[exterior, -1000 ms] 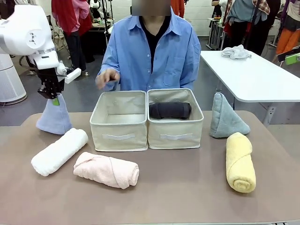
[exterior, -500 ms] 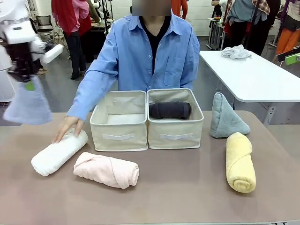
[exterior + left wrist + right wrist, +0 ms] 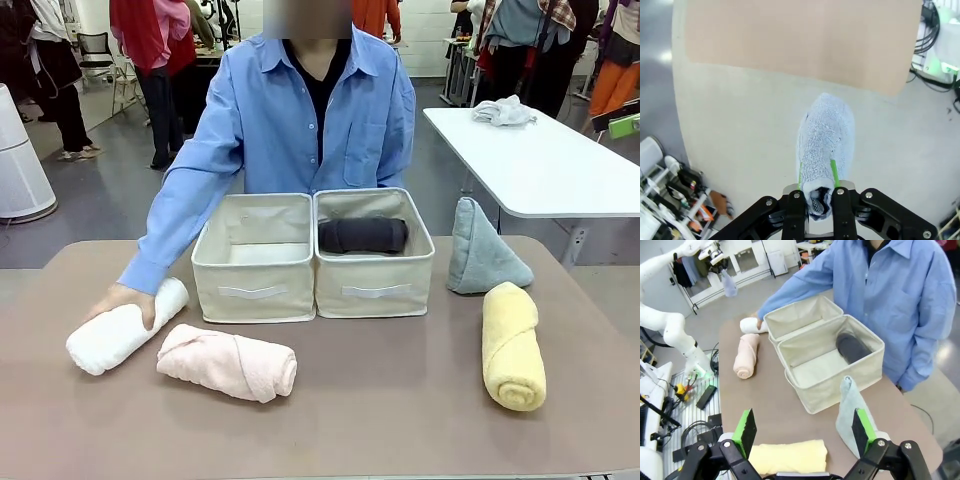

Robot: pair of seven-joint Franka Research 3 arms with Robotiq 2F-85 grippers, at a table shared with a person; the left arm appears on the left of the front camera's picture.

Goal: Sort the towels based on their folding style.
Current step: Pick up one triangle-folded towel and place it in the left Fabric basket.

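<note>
— Where is the light blue cone (image 3: 827, 132)?
— Pinched at its narrow end in the left jaws, hanging straight down beyond the surface's (image 3: 400, 400) left edge. The empty left bin (image 3: 250, 292) lies to its right.
— Anything between?
— The person's hand (image 3: 125, 298), resting on the white roll (image 3: 112, 342). The right jaws are spread and empty, above the grey-green cone (image 3: 850, 410).

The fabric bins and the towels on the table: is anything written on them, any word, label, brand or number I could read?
No readable text in these pictures.
Left bin: white front strip, blank.
Right bin: white front strip, blank.
White rolled towel, pink rolled towel, yellow rolled towel, dark grey rolled towel, grey-green cone towel, light blue cone towel: no tag or print shows.
Floor clutter: too small to read.
</note>
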